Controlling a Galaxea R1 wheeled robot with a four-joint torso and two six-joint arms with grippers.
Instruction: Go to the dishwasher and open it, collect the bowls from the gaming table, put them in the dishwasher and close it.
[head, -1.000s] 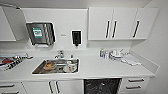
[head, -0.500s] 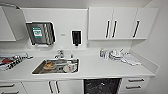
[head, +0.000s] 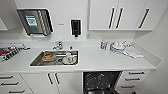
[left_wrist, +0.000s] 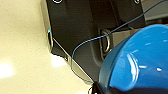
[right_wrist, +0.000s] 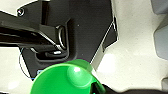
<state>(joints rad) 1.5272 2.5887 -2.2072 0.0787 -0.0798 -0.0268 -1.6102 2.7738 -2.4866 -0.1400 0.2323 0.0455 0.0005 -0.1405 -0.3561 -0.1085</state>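
Premises: a small fitted kitchen, of the kind found in an office break area. A white surface (head: 100, 61) runs wall to wall, with a steel sink (head: 55, 58) set into it holding used dishes, and a tap (head: 58, 45) behind. White wall cupboards (head: 117, 15) with dark bar handles hang above; drawers (head: 133, 77) and cupboard doors (head: 53, 81) sit below. An open dishwasher (head: 101, 81) shows its dark interior under the surface. On the wall are a steel paper-towel dispenser (head: 35, 21) and a dark soap dispenser (head: 75, 27). Bottles and crockery (head: 116, 45) stand near the corner. A dish rack (head: 10, 51) is at the far left.
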